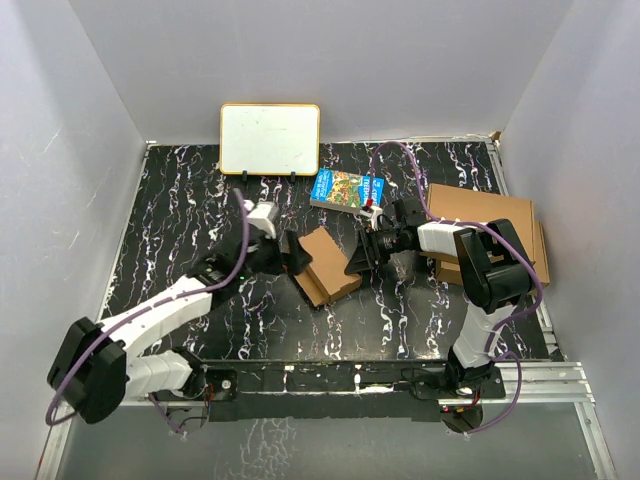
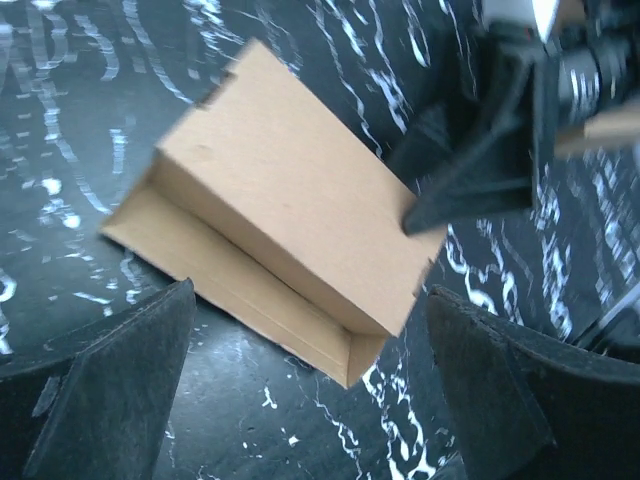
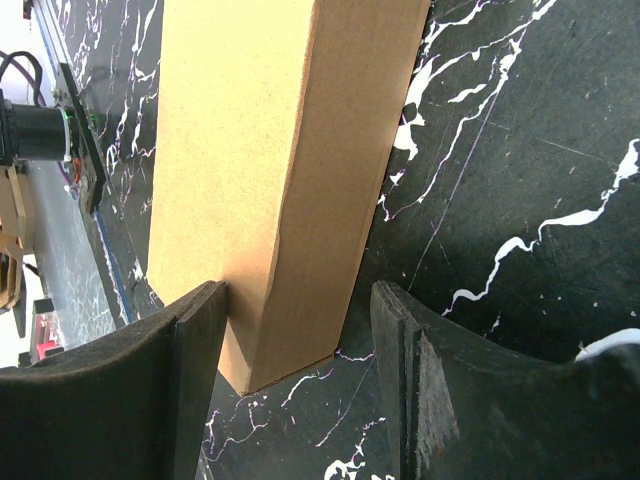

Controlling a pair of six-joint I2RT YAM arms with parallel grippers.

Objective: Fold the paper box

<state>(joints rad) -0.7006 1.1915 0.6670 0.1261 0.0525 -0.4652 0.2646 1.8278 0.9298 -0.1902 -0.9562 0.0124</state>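
Observation:
The paper box, small, brown and folded into a flat rectangle, lies on the black marbled table between both grippers. My left gripper is open at its left end. In the left wrist view the box lies just beyond the wide-apart fingers, with nothing between them. My right gripper is open at the box's right end. In the right wrist view the box's corner reaches between the fingers; the left finger is at its top face and the right finger stands clear. The right gripper's finger also shows in the left wrist view, touching the box's edge.
A stack of larger brown cardboard boxes lies at the right, under the right arm. A colourful book lies behind the paper box. A white board leans on the back wall. Grey walls enclose the table.

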